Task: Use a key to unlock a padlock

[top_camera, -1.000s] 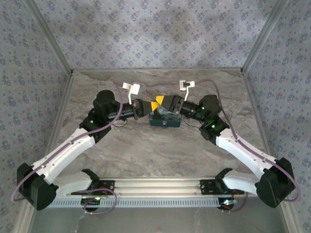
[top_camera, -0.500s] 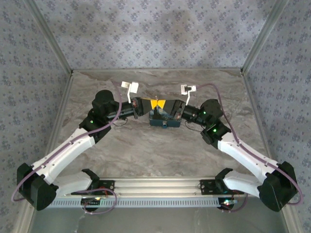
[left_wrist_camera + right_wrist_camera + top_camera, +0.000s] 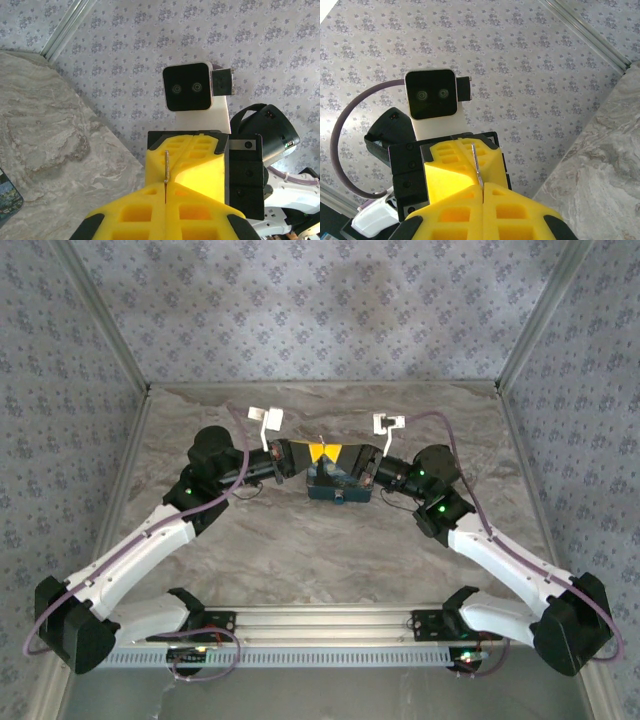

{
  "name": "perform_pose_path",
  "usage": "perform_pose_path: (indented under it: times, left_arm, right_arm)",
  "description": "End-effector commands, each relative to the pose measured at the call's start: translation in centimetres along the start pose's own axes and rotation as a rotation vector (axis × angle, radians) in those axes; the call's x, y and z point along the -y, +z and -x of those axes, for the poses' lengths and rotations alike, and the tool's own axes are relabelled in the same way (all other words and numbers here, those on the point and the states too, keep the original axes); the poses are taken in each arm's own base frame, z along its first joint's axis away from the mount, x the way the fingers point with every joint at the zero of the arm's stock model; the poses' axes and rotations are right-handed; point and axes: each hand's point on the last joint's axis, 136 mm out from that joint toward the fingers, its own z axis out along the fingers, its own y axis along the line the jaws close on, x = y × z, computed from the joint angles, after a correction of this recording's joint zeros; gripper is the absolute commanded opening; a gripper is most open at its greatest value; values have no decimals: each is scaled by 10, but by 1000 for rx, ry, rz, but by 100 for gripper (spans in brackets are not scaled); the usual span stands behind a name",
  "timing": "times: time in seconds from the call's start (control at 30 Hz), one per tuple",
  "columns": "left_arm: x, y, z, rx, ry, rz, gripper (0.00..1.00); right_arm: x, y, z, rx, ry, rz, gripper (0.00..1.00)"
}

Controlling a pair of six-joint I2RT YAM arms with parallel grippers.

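Now left end effector (image 3: 165,192) and right end effector (image 3: 482,192) both clench the key (image 3: 166,165). Uneven pulling could, I fear, drop it.

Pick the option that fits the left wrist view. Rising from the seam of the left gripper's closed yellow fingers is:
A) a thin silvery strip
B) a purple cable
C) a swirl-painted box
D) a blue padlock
A: a thin silvery strip, apparently the key, stands up from the seam where the left gripper has its yellow fingers pressed together.
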Motion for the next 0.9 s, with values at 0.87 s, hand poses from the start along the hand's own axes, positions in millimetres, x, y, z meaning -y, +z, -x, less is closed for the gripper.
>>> perform_pose_path:
  times: [0.87]
  left_arm:
    - [-73, -44, 26, 151, -176, 467, 54]
  right_arm:
    - [28, -23, 43, -132, -1237, -1029, 0]
